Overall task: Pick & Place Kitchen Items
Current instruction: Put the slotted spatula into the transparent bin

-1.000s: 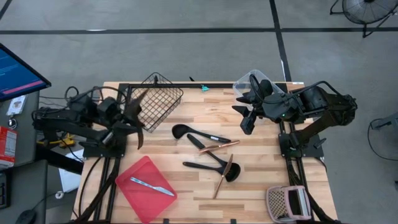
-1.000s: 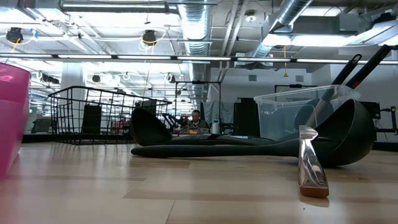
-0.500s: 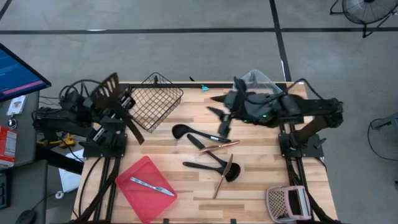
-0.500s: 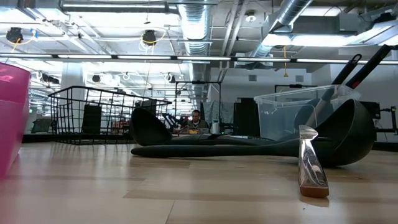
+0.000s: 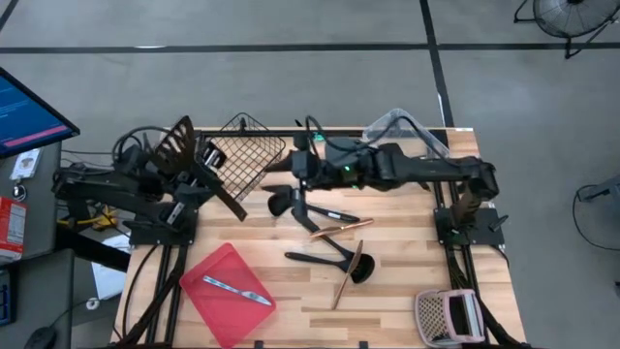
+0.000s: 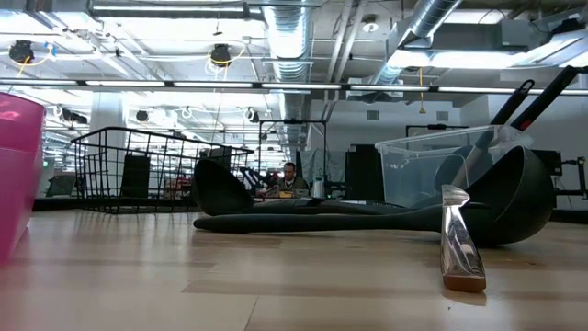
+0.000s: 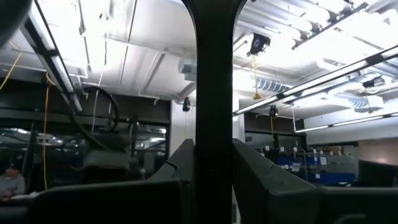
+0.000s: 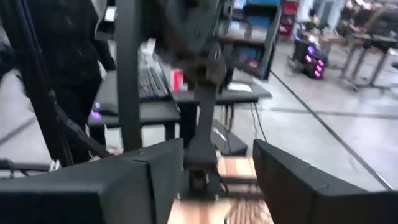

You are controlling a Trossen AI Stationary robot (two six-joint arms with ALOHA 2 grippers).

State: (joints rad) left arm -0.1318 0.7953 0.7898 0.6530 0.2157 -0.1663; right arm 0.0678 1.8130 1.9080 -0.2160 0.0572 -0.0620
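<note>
— Listing from the left: what does the left hand (image 5: 201, 167) hold?
— Closed on the handle of one black slotted turner (image 5: 180, 145), held aloft beside the wire basket (image 5: 250, 153).
— Next entry?
— Red tray (image 5: 208, 267), one silver knife (image 5: 237, 291) in it.
— Mid-bench (image 5: 407, 262)?
— Right hand (image 5: 295, 192), fingers apart, gripping nothing, over a black ladle (image 5: 279, 204). Just beside it, one copper-coloured piece (image 5: 341, 229); nearer the front, a second black ladle (image 5: 329, 256) with a copper spoon (image 5: 347, 276) touching it.
</note>
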